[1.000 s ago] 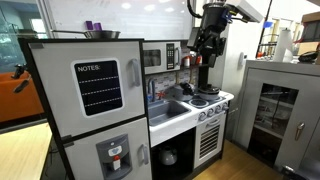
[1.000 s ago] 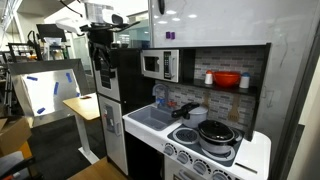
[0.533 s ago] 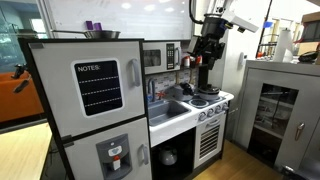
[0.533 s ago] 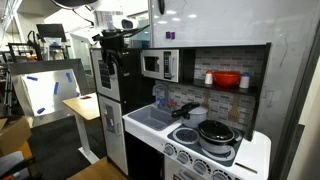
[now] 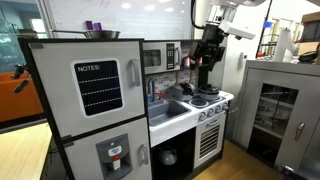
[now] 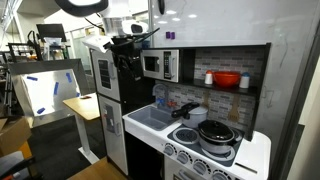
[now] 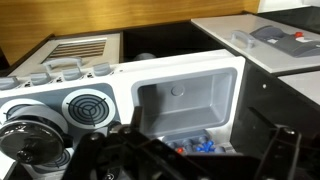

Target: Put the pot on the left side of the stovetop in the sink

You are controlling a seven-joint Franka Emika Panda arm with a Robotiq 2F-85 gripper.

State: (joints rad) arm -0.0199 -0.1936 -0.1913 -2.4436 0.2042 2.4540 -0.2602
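Pot (image 6: 215, 133) sits lidded on the stovetop (image 6: 190, 138). The wrist view crops it, and our blurred gripper (image 7: 190, 162) appears spread, empty.

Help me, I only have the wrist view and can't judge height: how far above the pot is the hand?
Observer: The hand hangs high, about level with the microwave and well above the lidded pot.
Operator: Is there any overhead obstacle at the stove?
Observer: Yes. A shelf holding a red bowl sits above the back of the stovetop.
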